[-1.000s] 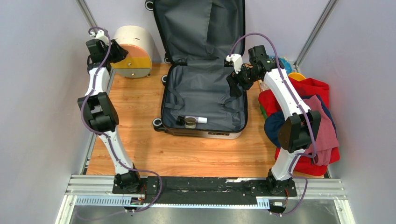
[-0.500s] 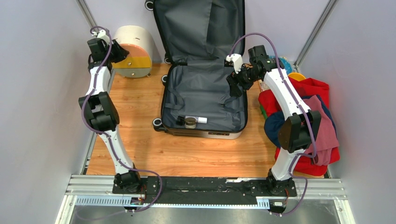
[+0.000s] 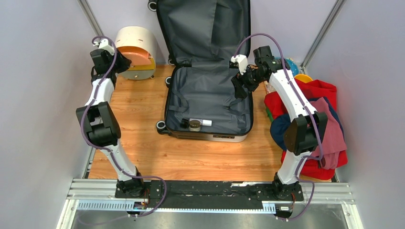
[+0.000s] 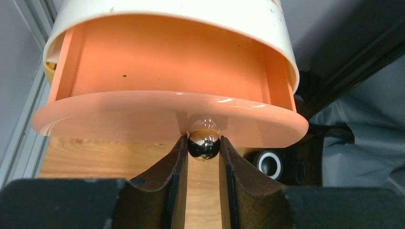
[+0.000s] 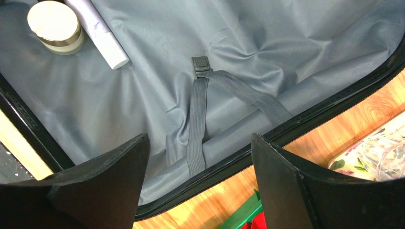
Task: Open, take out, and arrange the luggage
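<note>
At the upper left of the top view I see a round cream box [image 3: 130, 36] on the wooden table [image 3: 191, 157]. Its orange drawer [image 3: 139, 55] juts out over the yellow drawer [image 3: 135, 70] below. Close up, a shiny metal knob [image 4: 204, 144] sits at the middle of the orange front.

Along the right edge lies a heap of clothes [image 3: 317, 93], red, pink and dark blue.

At the lower middle, a small jar [image 3: 194, 125] with a pale gold lid lies just beside a white tube [image 3: 205, 122].

At the bottom of my right wrist view there is a green tray edge [image 5: 243, 213]. A clear flowered packet [image 5: 377, 152] shows at the lower right.
</note>
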Controlling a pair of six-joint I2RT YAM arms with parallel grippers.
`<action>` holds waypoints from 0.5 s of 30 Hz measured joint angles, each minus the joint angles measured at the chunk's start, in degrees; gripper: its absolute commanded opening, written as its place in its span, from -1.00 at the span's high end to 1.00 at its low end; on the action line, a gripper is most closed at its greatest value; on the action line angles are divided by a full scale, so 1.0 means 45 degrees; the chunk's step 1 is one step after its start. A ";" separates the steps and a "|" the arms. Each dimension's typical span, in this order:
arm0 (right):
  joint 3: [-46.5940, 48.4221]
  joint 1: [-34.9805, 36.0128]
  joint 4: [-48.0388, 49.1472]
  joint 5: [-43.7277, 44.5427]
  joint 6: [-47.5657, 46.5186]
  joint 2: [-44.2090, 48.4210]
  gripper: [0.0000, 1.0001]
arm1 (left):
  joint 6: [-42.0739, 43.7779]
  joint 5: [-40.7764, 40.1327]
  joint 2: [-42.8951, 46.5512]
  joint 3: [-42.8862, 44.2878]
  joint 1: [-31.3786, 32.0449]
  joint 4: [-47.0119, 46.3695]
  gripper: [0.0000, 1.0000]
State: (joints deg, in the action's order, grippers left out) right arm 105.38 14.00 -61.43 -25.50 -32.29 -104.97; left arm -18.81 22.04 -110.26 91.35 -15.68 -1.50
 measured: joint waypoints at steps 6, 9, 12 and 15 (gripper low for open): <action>0.0000 0.0000 0.0005 -0.0005 0.0000 0.0000 -0.63 | 0.0063 -0.0049 0.0811 -0.0845 -0.0010 0.0097 -0.19; 0.0000 0.0000 0.0005 -0.0005 0.0000 0.0000 -0.63 | 0.0248 0.0287 0.0967 -0.0884 -0.0083 0.0277 -0.41; 0.0000 0.0000 0.0005 -0.0005 0.0015 0.0000 -0.63 | 0.0622 0.0782 0.1326 -0.0884 -0.0228 0.0918 -0.43; 0.0000 0.0000 0.0005 -0.0005 0.0034 0.0000 -0.63 | 0.1205 0.1617 0.1865 -0.0840 -0.0452 0.1477 -0.48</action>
State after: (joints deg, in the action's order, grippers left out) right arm 105.38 14.00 -61.41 -25.52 -32.14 -104.97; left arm -13.39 29.32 -101.86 87.57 -17.72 5.15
